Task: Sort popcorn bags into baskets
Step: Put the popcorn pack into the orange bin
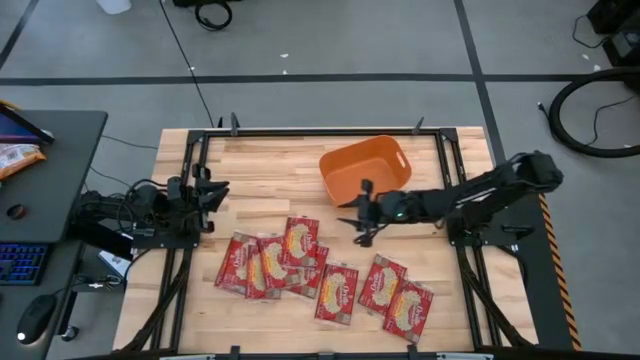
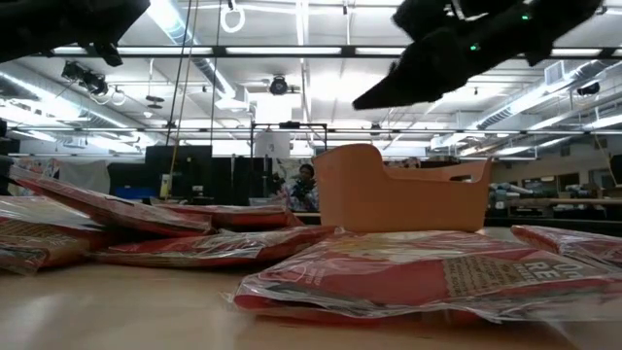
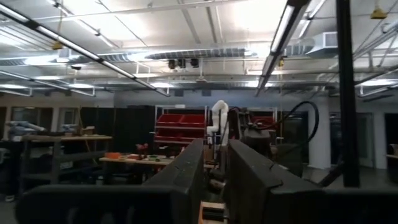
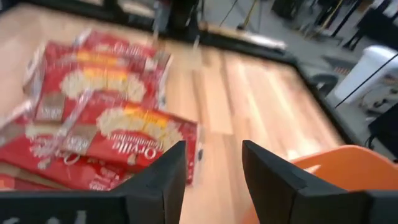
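From the high view I find the right tool [image 1: 358,222] released and empty, poised between the orange basket [image 1: 366,167] and the popcorn bags [image 1: 300,240] spread along the counter [image 1: 270,165]; the nearest bag lies just beside it toward the left arm, long axis roughly crosswise to the arm's reach. The left tool [image 1: 212,195] waits at its edge, farther off. In the left wrist view its fingers stand nearly together, gripping nothing. The right wrist view confirms parted fingers [image 4: 163,177] above bare table.

Ceiling strip lights [image 2: 292,49] supply bright, even illumination; right wrist view shows motion blur; low view foreground is defocused.
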Controlling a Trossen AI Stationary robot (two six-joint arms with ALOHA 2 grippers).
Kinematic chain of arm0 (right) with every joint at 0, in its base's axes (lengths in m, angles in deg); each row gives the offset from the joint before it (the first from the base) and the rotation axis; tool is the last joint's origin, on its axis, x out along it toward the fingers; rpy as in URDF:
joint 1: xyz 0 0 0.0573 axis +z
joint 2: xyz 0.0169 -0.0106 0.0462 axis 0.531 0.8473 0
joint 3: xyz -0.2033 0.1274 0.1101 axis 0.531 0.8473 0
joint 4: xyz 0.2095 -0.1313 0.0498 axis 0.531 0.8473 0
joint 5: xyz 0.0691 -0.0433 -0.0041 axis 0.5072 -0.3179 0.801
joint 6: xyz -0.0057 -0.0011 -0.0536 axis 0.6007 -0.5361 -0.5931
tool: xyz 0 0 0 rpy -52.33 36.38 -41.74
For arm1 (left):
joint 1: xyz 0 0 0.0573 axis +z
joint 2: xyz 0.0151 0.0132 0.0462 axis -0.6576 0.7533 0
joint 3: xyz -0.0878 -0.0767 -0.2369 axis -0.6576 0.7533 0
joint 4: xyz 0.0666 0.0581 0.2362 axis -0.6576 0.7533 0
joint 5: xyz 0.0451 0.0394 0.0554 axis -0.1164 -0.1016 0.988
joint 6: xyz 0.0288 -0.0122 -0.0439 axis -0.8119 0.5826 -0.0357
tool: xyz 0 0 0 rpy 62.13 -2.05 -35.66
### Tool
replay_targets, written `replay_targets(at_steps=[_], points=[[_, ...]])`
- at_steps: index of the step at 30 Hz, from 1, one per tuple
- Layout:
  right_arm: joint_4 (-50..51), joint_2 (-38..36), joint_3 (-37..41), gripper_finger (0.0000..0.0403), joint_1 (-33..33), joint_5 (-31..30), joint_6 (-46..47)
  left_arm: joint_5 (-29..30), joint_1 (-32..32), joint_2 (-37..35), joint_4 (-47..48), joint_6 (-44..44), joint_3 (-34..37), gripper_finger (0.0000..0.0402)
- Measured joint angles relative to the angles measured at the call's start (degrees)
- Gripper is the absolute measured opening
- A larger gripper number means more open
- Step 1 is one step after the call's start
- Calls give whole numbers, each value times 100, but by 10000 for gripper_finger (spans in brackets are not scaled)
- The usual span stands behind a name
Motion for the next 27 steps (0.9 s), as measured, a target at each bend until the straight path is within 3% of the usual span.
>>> replay_targets(at_steps=[6, 11, 19, 27], points=[[985, 896, -904, 199, 70, 282, -218, -11, 0, 0, 7, -6, 0, 90], [1853, 1573, -1686, 223, 249, 283, -1159, -11, 0, -2, -77, -151, 0, 88], [2734, 2529, -2722, 200, 475, 51, -2643, -11, 0, 0, -67, -143, 0, 87], [3970, 3284, -3795, 183, 458, -322, -3046, -13, 0, 0, -15, -7, 0, 87]])
